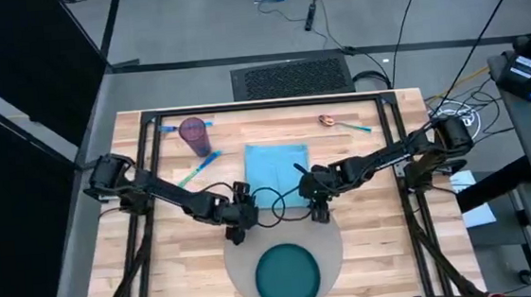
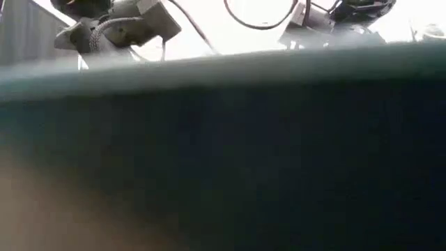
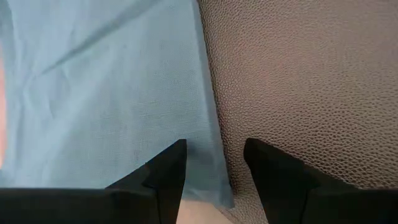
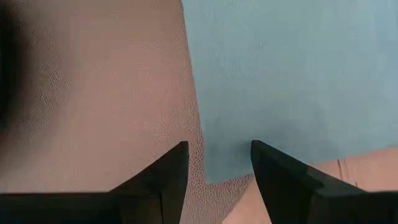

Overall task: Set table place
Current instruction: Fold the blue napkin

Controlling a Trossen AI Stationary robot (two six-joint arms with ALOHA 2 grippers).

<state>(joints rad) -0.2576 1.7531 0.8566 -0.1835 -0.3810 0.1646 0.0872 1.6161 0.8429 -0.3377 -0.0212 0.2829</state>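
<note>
Plate [image 2: 223, 153] fills low view | napkin [image 1: 278, 173] overlaps placemat [image 1: 239, 255] | cup [image 1: 194, 132] behind

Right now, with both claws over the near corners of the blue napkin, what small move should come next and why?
Probably lower both and pinch. The left claw and right claw are open, each straddling a corner of the napkin where it overlaps the grey placemat, nothing gripped yet.

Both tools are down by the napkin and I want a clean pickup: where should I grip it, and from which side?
Take the light blue napkin at its two near corners, one per tool, coming straight down. It lies flat, its near edge overlapping the grey placemat, so only edges offer purchase. The left tool and right tool, both open, already straddle those corners.
</note>
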